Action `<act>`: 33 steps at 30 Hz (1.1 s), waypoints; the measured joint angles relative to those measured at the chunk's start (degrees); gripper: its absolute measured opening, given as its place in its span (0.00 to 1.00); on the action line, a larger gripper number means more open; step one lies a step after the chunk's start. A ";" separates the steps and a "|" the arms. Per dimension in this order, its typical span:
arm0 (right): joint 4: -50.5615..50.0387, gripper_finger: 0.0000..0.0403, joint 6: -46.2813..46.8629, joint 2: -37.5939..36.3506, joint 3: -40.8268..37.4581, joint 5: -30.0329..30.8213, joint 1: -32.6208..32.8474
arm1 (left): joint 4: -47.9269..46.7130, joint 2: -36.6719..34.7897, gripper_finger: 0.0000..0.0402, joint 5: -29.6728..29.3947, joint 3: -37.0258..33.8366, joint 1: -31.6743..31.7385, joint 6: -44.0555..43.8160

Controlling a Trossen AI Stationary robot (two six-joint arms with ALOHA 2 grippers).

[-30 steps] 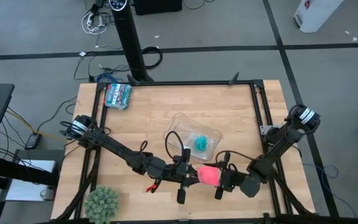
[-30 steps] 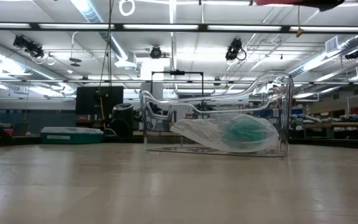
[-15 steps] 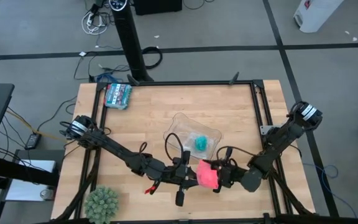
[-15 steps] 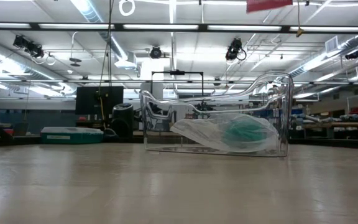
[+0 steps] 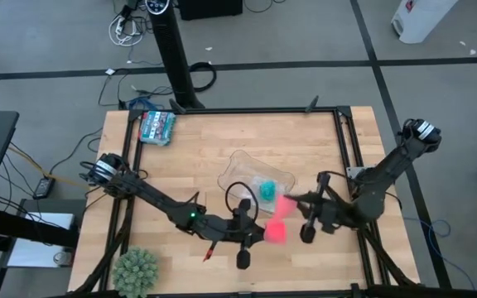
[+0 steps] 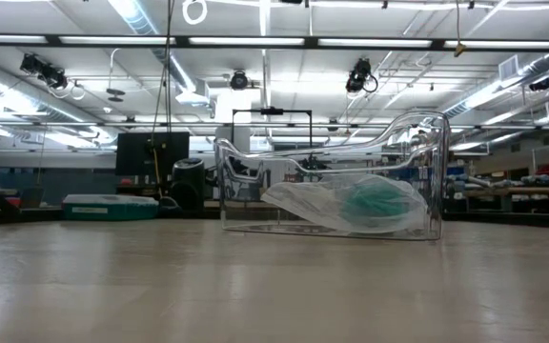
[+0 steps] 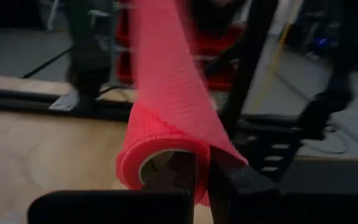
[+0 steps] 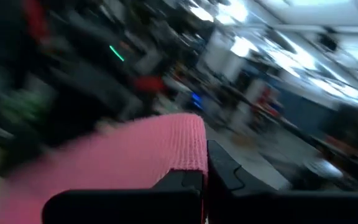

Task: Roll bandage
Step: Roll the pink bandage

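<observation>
Bandage (image 5: 277, 225) tail now pinched in my shut right gripper (image 8: 205, 176), pulled away from the roll clamped in my left gripper (image 7: 202, 177); unwinding, not rolling.

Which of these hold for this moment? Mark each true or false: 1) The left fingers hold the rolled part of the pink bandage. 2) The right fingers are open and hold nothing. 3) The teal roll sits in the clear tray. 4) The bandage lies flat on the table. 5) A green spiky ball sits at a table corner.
1) True: the left gripper pinches the roll of the bandage.
2) False: the right gripper is shut on the bandage's loose end.
3) True: the teal roll lies in the clear tray.
4) False: it is stretched between the two grippers, off the table.
5) True: the green spiky ball.
</observation>
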 joint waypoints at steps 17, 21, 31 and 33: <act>-0.21 0.00 8.51 16.04 11.73 -20.31 12.59 | -8.34 0.07 0.07 -5.39 0.00 4.51 0.00; 0.04 0.00 11.15 20.25 14.20 -20.11 14.53 | -8.29 0.07 0.07 -5.34 0.00 5.32 0.00; -0.03 0.00 12.61 28.28 17.83 -11.75 16.54 | -0.23 0.07 0.07 -4.80 0.00 6.07 0.34; -0.05 0.00 12.63 29.29 17.83 -10.81 16.52 | 1.94 0.07 0.07 -3.94 0.00 6.10 0.41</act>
